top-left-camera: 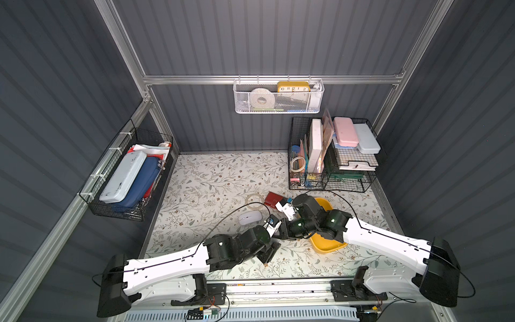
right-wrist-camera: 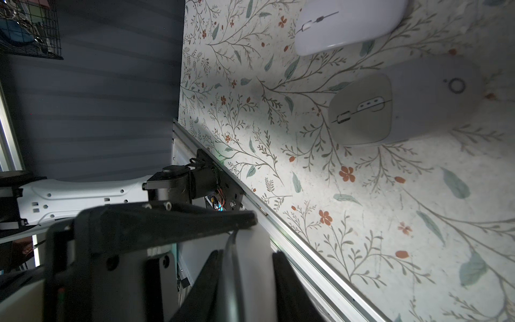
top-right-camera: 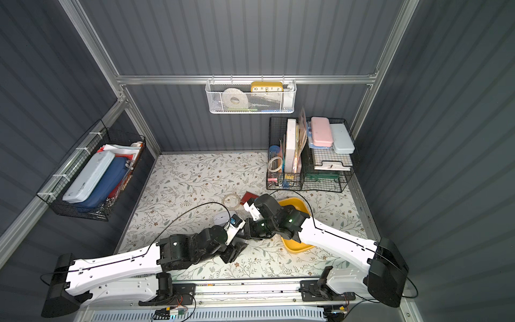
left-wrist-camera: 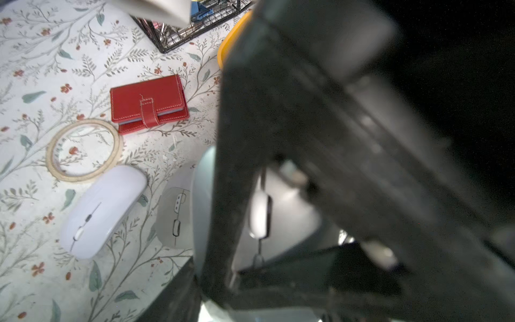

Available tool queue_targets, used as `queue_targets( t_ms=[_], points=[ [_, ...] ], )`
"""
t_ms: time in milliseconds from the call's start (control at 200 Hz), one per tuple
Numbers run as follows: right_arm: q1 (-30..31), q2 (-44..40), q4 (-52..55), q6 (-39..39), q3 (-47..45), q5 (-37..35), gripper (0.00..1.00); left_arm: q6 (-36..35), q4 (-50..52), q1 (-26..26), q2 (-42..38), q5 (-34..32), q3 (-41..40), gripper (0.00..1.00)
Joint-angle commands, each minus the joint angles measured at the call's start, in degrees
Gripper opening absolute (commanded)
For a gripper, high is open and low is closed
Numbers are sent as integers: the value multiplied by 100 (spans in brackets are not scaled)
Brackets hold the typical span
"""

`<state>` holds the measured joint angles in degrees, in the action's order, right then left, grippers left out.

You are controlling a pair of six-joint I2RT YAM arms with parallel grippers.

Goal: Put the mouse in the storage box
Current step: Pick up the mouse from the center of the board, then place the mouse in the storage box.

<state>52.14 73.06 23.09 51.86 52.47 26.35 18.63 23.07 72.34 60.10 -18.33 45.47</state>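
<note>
Mouse (right-wrist-camera: pixel 252 245): white, on edge, pinched between right gripper (right-wrist-camera: pixel 246 259) fingers. Held above floral mat (top-left-camera: pixel 209 181), just left of yellow storage box (top-left-camera: pixel 326 248), hidden under arms in both top views. Left gripper (top-left-camera: pixel 274 245) close beside it; cannot tell jaw spread. Lilac mouse (top-left-camera: pixel 250 217) and grey mouse (left-wrist-camera: pixel 174 217) lie on mat to left. Red wallet (left-wrist-camera: pixel 147 101) and tape ring (left-wrist-camera: pixel 83 150) farther back.

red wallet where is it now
In both top views the red wallet lies mid-table, between the tape ring and the yellow storage box.
</note>
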Motion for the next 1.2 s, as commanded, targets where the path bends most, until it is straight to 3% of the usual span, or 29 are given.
queue_targets(
  t_ms=[0,195,700,1196],
  points=[
    [23,-73,-383,-1,-34,-279,26,34,-184,-9,36,-127,10,99],
    [-681,131,-395,-423,-31,-438,26,89,-173,-9,29,-170,-43,99],
    [-4298,-624,879,-1704,-501,-130,26,393,-55,-9,-156,-233,-376,99],
    [-4426,-1775,599,-1639,-2270,175,26,597,-47,-9,-309,-263,-711,99]
  ],
)
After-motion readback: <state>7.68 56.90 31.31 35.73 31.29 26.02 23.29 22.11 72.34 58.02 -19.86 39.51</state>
